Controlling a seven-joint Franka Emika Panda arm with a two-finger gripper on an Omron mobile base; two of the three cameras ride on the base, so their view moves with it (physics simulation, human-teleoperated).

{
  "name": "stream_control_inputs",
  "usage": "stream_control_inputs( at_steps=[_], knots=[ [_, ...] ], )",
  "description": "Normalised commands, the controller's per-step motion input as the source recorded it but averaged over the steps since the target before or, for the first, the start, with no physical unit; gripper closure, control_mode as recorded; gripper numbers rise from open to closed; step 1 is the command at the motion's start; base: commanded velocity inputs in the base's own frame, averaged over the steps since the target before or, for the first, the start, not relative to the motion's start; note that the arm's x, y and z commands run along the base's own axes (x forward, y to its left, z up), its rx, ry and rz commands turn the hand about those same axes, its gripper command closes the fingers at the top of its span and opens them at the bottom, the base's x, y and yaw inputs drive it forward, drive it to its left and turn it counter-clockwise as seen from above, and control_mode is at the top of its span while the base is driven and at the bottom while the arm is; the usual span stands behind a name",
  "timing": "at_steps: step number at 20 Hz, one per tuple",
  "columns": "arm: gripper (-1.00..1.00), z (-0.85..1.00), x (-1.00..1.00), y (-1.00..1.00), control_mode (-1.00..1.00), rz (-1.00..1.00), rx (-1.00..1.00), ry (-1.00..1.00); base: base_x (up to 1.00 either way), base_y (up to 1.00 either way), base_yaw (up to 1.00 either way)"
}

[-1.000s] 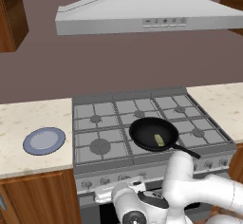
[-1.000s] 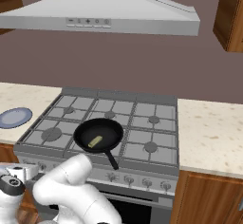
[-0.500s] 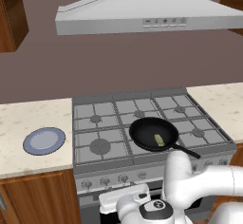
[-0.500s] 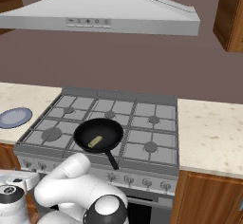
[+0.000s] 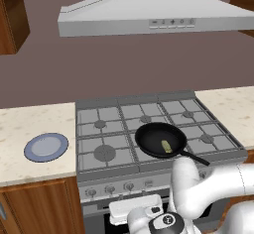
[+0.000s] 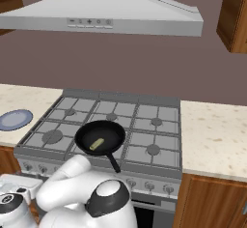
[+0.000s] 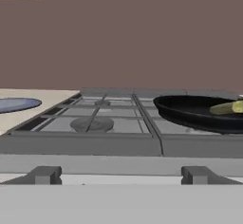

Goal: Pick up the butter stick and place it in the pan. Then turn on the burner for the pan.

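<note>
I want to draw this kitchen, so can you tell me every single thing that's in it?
pan: one, black, on the stove's front middle burner, handle pointing to the front
butter stick: one, pale yellow, lying inside the pan
stove: one, grey, six burners, between the counters
knobs: a row, grey, on the stove's front
plate: one, blue-grey, on the left counter
hood: one, grey, above the stove
cabinets: brown wood, below the counters and in the upper corners
arm: one, white, low before the stove

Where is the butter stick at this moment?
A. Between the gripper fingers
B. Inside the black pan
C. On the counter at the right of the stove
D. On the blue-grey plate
B: the butter stick lies on the floor of the pan, which sits on the stove; the plate carries nothing.
</note>
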Motion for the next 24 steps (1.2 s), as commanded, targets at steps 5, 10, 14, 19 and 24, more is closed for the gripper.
stream_control_inputs(
  at_steps=[5, 10, 14, 19, 24],
  knots=[
    [-1.0, -0.05, 0.31, -0.35, -1.0, 0.09, 0.06, -0.05, 0.0, 0.0, 0.0],
    [-1.0, -0.03, 0.43, -0.27, -1.0, 0.15, 0.05, 0.0, 0.0, 0.0, 0.0],
    [-1.0, 0.0, 0.53, -0.29, -1.0, 0.12, 0.07, 0.0, 0.0, 0.0, 0.0],
    [-1.0, 0.0, 0.62, -0.27, -1.0, 0.11, 0.07, 0.0, 0.0, 0.0, 0.0],
    [-1.0, 0.0, 0.7, -0.21, -1.0, 0.07, 0.05, 0.0, 0.0, 0.0, 0.0]
  ],
)
